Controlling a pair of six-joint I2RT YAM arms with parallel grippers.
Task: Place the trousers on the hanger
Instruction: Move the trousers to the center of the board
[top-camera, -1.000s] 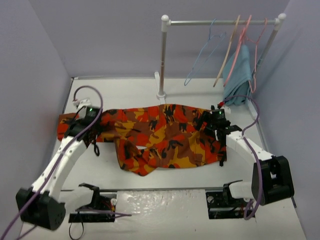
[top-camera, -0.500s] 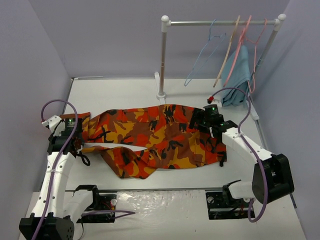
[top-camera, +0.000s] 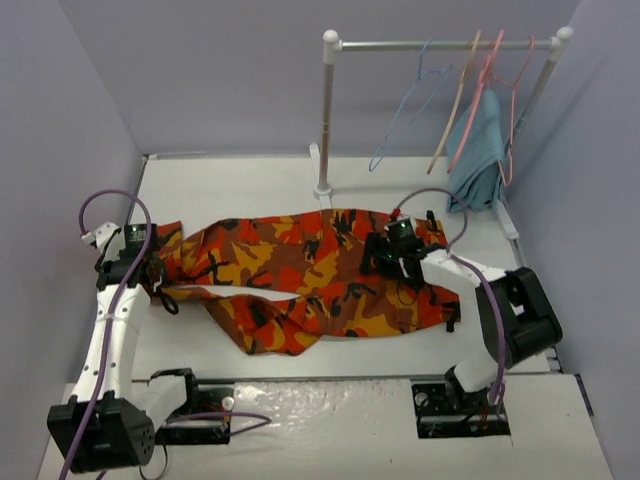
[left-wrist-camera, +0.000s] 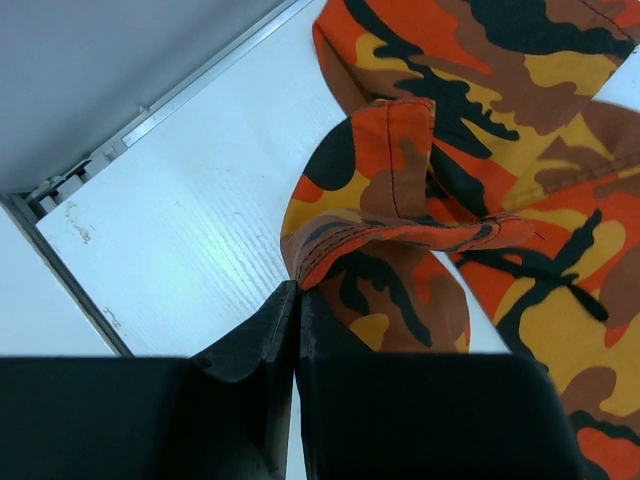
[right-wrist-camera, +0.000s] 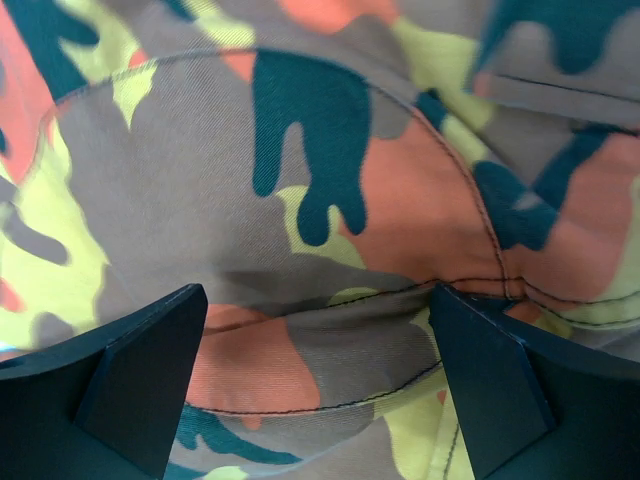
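Orange, red, yellow and black camouflage cloth makes up the long soft trousers. From the top camera they lie spread out across the middle of the white tabletop. The thin light-blue wire hanger hangs by its hook on the silver metal rail at the back right, well apart from the trousers. Beside it on the rail hang a tan wooden hanger, a pink hanger and a plain teal-blue cloth. The black left end effector sits at the left end of the trousers, by a leg's end. The black right end effector sits over their right part. From the left wrist camera, the left end effector has its two fingers pressed tight together. The hem of one leg of the trousers is pinched at their tips and bunched up. From the right wrist camera, the right end effector has its two dark fingers far apart and holds nothing. The trousers fill the whole view between them, with a curved stitched seam. I cannot tell if the tips touch the cloth.
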